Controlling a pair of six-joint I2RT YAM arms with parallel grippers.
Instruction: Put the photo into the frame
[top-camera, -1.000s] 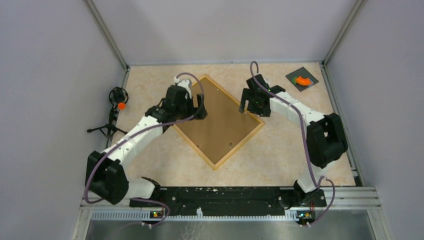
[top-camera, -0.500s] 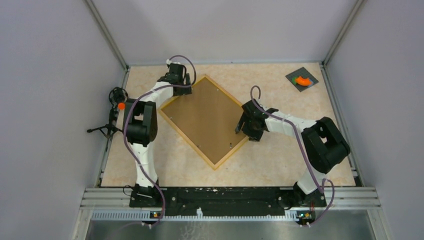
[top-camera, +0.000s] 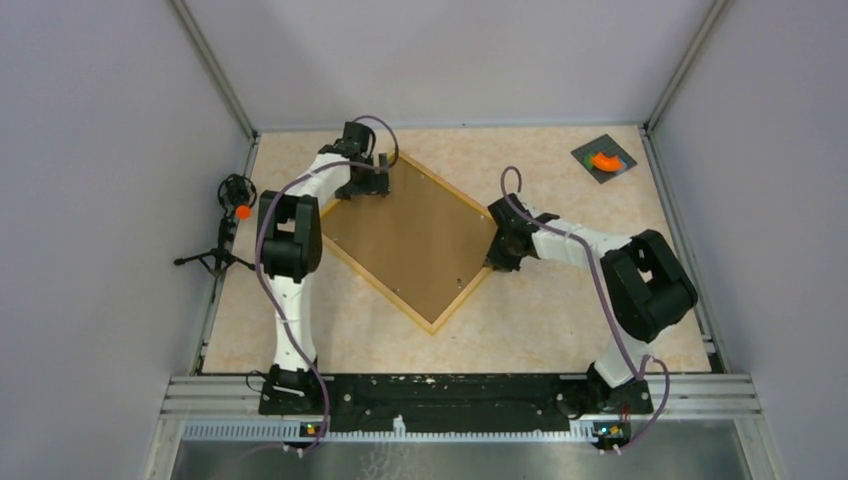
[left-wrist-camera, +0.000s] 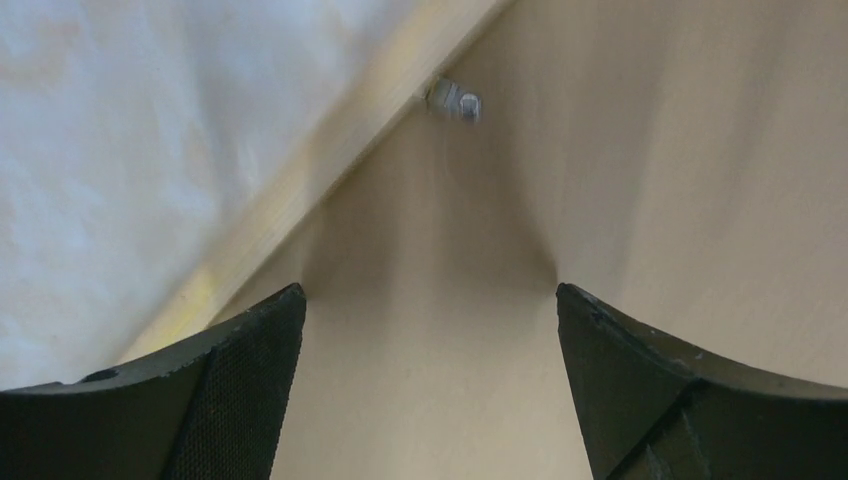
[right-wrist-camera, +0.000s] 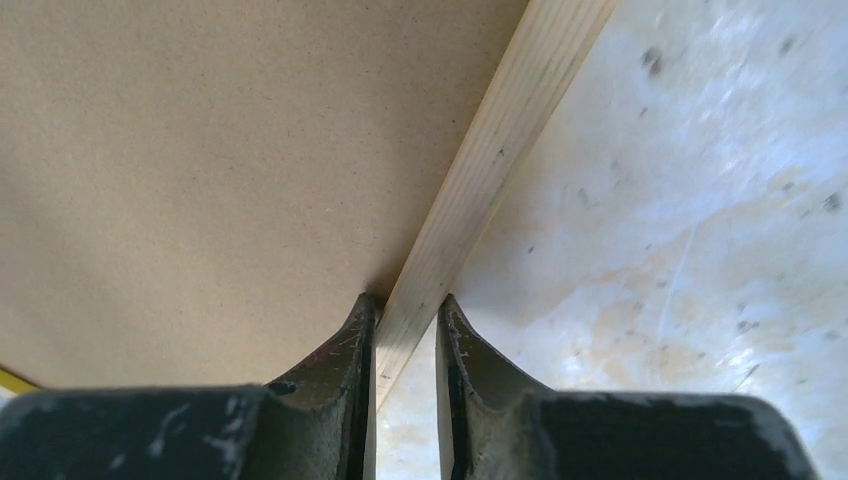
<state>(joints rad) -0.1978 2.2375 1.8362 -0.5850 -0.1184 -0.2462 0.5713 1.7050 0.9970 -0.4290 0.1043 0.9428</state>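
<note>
The frame (top-camera: 375, 283) lies back-up on the table, set like a diamond, and its plain brown backing board (top-camera: 410, 235) fills it. My right gripper (top-camera: 496, 250) sits low at the frame's right edge. In the right wrist view my right gripper (right-wrist-camera: 405, 305) is shut on the pale wooden rail of the frame (right-wrist-camera: 500, 150), one finger on the backing board (right-wrist-camera: 220, 150) side and one on the table side. My left gripper (top-camera: 383, 175) hangs open over the frame's far left corner. The left wrist view has the left gripper (left-wrist-camera: 430, 290) wide apart above the board, holding nothing. The photo is out of view.
A small metal tab (left-wrist-camera: 455, 100) sits on the board beside the frame's rail (left-wrist-camera: 330, 160). A dark square pad with an orange piece (top-camera: 603, 160) lies at the back right. A small tripod with an orange ball (top-camera: 236, 210) stands off the table's left edge.
My right gripper came down along the frame's right edge and closed on its rail. The left arm swung to the far left corner, its gripper staying open. The frame turned slightly.
</note>
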